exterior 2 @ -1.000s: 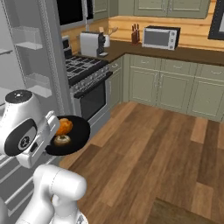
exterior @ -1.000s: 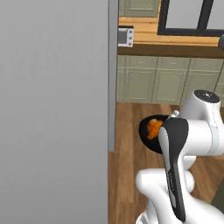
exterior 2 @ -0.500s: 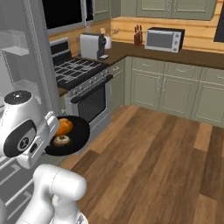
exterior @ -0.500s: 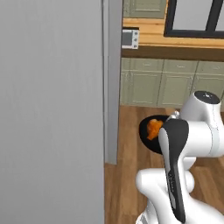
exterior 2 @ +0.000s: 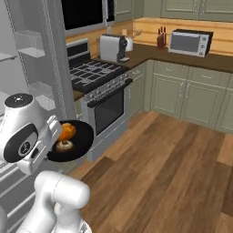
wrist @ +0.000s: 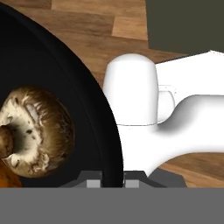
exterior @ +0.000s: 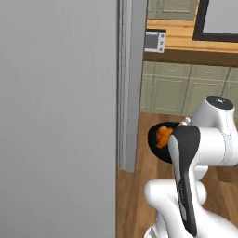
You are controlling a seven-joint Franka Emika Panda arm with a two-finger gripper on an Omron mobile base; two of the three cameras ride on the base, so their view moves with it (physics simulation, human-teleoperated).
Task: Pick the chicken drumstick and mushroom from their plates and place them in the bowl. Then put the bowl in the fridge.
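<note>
My gripper (wrist: 109, 183) is shut on the rim of the black bowl (wrist: 101, 114) and holds it up in the air in front of my arm. Inside the bowl lie the brown mushroom (wrist: 37, 131), stem side up, and the orange-brown chicken drumstick (exterior 2: 67, 131) beside it. The bowl (exterior: 155, 140) hangs just right of the edge of the fridge's grey door (exterior: 56, 116). From the right base view the bowl (exterior 2: 76, 141) hovers next to the fridge's white inner shelves (exterior 2: 29, 54). The two plates are out of view.
A stove with oven (exterior 2: 102, 91) stands right behind the bowl, beside the fridge. A coffee machine (exterior 2: 112, 47) and a microwave (exterior 2: 190, 42) sit on the counter above green cabinets (exterior 2: 191, 98). Wooden floor (exterior 2: 173, 173) lies open to the right.
The whole picture has shifted in both base views, so the base has moved; the fridge door now takes up more of the left base view. The bowl stays in the gripper.
</note>
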